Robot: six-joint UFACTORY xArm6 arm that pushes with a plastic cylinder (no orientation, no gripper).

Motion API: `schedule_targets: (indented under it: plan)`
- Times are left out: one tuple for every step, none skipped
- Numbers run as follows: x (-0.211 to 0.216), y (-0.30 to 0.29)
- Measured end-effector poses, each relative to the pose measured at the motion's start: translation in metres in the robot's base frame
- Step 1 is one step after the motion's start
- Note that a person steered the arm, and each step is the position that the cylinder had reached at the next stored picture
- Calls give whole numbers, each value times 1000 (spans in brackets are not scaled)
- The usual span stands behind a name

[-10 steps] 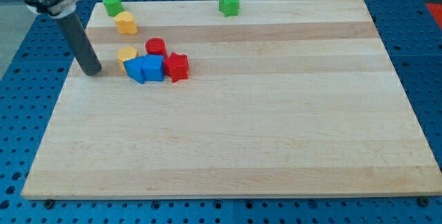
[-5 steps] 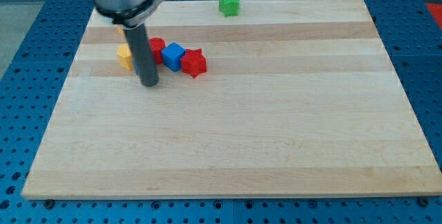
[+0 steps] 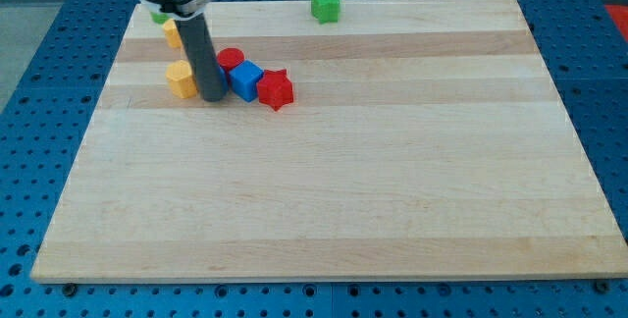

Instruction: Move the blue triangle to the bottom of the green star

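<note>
Arm enters from the top-left corner of the frame, only its lowest section visible: a grey cylindrical mount cut off by the top edge. Straight dark rod hangs from it, near vertical, leaning slightly toward the view's right going down. My tip [image 3: 213, 97] sits at surface height in the upper left of the frame. No gripper fitted.

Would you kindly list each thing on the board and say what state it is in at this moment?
My tip: down on the board, between the orange block and the blue block.
Blue block: resting flat, touching the red star.
Red star: flat, against the blue block.
Red round block: partly hidden behind the blue block.
Orange block: flat, apart from the cluster.
Green star: alone at the view's top.
Board: level.
</note>
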State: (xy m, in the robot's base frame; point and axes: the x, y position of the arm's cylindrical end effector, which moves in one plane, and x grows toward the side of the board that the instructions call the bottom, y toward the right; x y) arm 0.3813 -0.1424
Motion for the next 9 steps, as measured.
schedule_targets:
  plan:
    - [-10,7]
    - [-10,-14]
    - [-10,-39]
    - [-12,-43]
    - [-24,-32]
    - [-43,-25]
    - [-60,-16]
    - [-75,-12]
    - [-90,-13]
